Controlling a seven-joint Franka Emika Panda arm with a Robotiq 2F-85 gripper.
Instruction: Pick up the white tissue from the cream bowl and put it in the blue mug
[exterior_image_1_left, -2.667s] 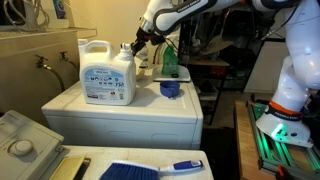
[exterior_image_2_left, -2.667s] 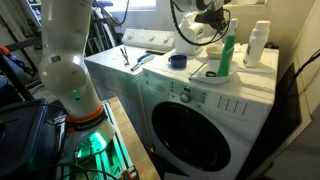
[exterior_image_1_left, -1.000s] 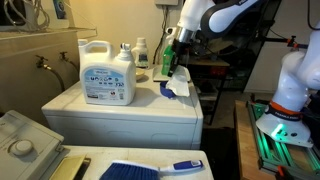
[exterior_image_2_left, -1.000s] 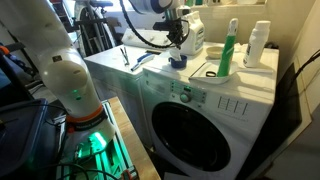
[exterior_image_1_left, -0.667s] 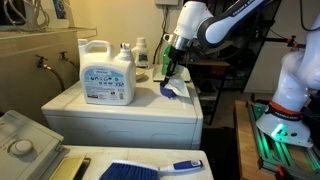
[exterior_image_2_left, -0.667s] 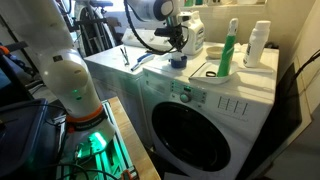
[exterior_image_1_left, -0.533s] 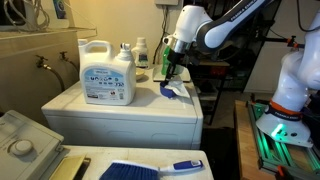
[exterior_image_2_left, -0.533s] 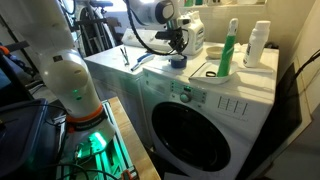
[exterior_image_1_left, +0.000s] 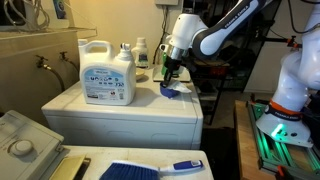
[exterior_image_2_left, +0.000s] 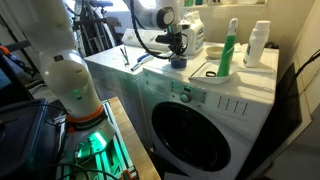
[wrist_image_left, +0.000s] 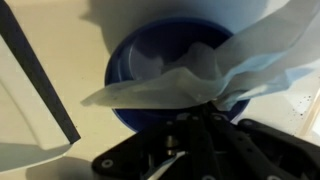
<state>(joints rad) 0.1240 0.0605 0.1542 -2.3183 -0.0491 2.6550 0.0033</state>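
The white tissue (wrist_image_left: 190, 85) lies draped across the mouth of the blue mug (wrist_image_left: 150, 55), partly down inside it and partly spilling over the rim, and the end effector (wrist_image_left: 200, 118) just above has its fingers drawn close, pinching the tissue's gathered end. The mug stands on the white surface (exterior_image_1_left: 100, 108), well apart from the white detergent jug (exterior_image_1_left: 107, 75). The jug's blue label carries print too small to read.
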